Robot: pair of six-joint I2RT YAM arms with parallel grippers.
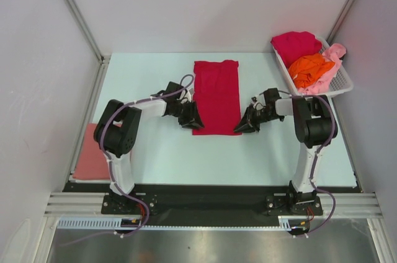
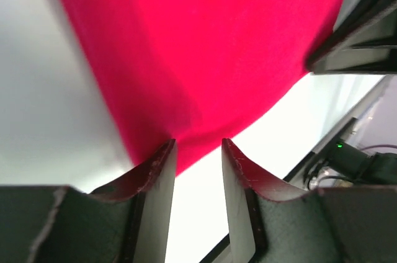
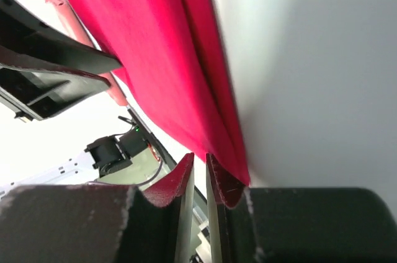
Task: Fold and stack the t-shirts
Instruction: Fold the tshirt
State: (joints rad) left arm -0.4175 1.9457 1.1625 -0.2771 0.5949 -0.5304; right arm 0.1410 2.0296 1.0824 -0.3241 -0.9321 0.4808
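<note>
Working on the first of what I judge to be several folds to come, I have the crimson shirt (image 1: pixel 216 95) laid flat in the middle of the worktop (image 1: pixel 149 157), its sides already turned in so it lies as a long narrow strip running away from me. My left end effector (image 2: pixel 198 145) sits at the near left corner of the hem with its jaws apart; the cloth's edge reaches their tips but I see nothing pinched between them, so I call it released. My right end effector (image 3: pixel 200 159) is at the near right corner with its jaws almost together and the hem lying right at their tips; whether cloth is actually caught in that slim gap I cannot tell. As I judge it, the lengthwise fold is done and the crosswise fold, bringing the near hem up toward the collar, is what comes next. One salmon shirt (image 1: pixel 92 160) lies folded at the far left edge of the worktop, which I take as the start of the stack. Left to do are three more in the basket (image 1: pixel 343 83) at the far right: a second crimson shirt (image 1: pixel 294 44), an orange shirt (image 1: pixel 310 67) and a light pink shirt (image 1: pixel 334 55), all bunched up. So I reckon roughly one of five is finished and this one is about halfway.
</note>
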